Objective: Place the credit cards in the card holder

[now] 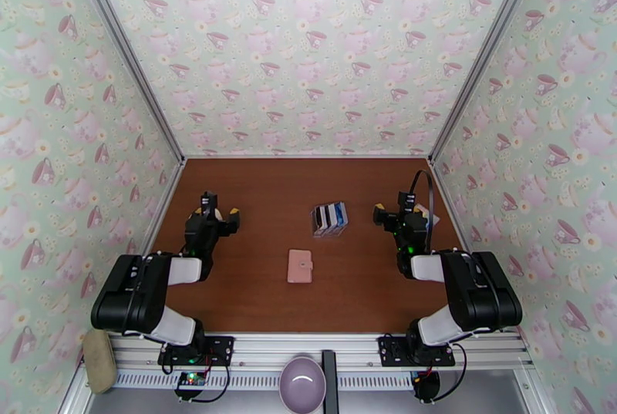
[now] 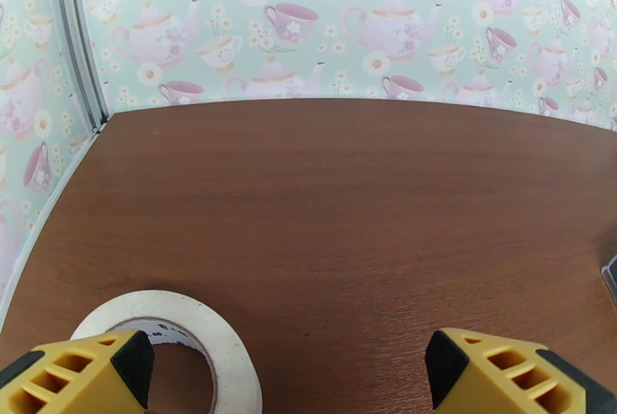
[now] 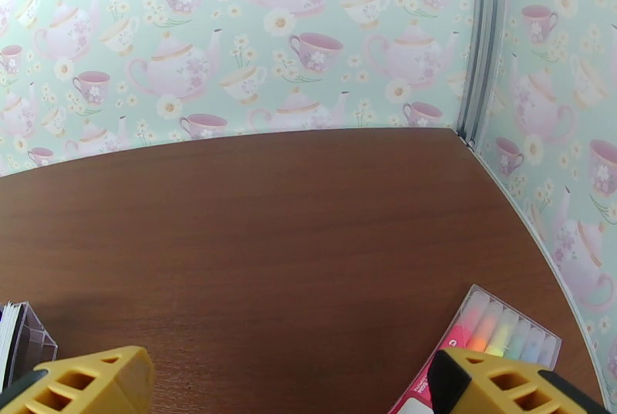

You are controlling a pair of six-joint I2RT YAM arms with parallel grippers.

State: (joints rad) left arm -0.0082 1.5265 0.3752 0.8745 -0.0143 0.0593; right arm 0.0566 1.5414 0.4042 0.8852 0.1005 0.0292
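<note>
Between the left gripper and right gripper, both gaping empty, the pale pink fold-over card holder is lying shut, probably needing pinning and unsnapping first

A fixed camera looked steeply down from above and behind the two black robot arms onto the whole brown wood-grain table. Both wrist cameras sat low and close over that tabletop, facing the teacup-patterned back wall, the left one toward the left rear corner, the right toward the right rear corner. Overhead and right wrist views shared the small clear plastic card stand.
</note>
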